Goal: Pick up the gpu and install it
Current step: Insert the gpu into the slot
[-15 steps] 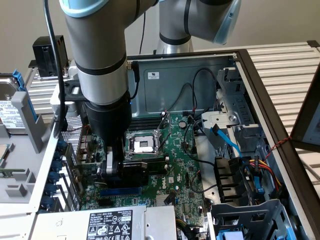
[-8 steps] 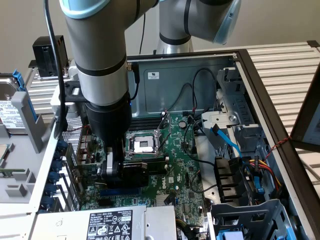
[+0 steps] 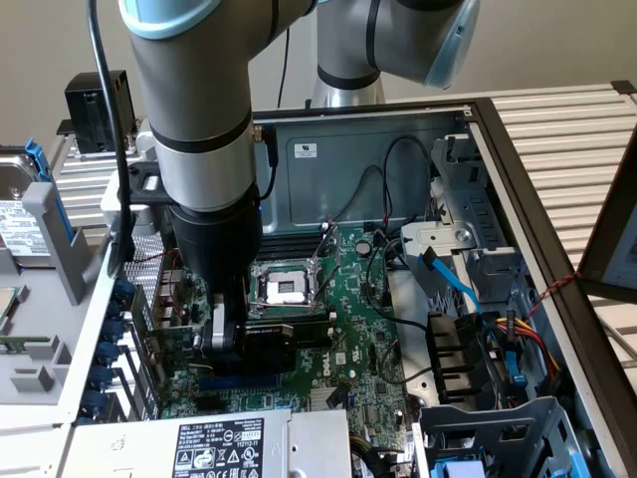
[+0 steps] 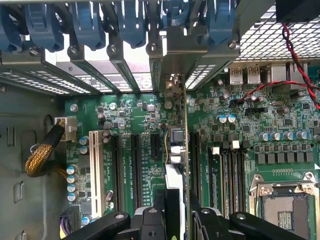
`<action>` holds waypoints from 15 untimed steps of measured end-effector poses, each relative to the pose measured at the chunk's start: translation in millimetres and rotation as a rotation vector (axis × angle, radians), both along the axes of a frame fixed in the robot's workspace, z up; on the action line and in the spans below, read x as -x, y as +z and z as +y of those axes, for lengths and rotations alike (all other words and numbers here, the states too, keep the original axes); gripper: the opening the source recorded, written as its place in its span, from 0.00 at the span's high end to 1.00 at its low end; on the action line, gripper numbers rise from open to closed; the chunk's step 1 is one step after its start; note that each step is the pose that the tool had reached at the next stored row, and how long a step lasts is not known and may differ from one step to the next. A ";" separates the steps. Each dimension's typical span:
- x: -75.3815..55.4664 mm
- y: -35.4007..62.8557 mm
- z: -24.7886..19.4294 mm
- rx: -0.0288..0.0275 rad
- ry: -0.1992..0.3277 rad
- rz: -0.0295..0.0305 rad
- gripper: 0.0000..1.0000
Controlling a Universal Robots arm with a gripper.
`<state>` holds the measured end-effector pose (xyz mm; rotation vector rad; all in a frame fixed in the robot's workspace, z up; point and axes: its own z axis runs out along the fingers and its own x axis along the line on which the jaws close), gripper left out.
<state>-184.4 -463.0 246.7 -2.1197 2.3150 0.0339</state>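
My gripper (image 3: 225, 337) reaches down into the open computer case and is shut on the gpu (image 3: 289, 331), whose black shroud lies just above the green motherboard (image 3: 353, 339) beside the CPU socket (image 3: 284, 289). In the wrist view the gpu (image 4: 176, 147) stands edge-on between my fingers (image 4: 150, 220), in line with an expansion slot on the motherboard (image 4: 135, 112). Its metal end bracket (image 4: 172, 82) meets the case's rear slot opening. Whether the card is pressed fully into the slot cannot be told.
Blue latches and metal slot covers (image 4: 120, 55) line the rear wall. A braided yellow cable (image 4: 42, 152) lies near the white slot. Red wires (image 4: 295, 60) cross above the socket. The power supply (image 3: 229, 443) and drive cages with cables (image 3: 478, 349) crowd the case.
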 end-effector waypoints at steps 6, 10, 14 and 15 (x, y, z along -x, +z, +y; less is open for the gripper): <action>0.5 0.2 0.1 -0.0013 0.000 0.0015 0.72; 0.7 -0.4 0.0 -0.0017 0.000 0.0015 0.72; 0.4 -0.5 0.1 -0.0019 0.000 0.0013 0.72; 0.3 -0.5 0.1 -0.0018 0.000 0.0012 0.72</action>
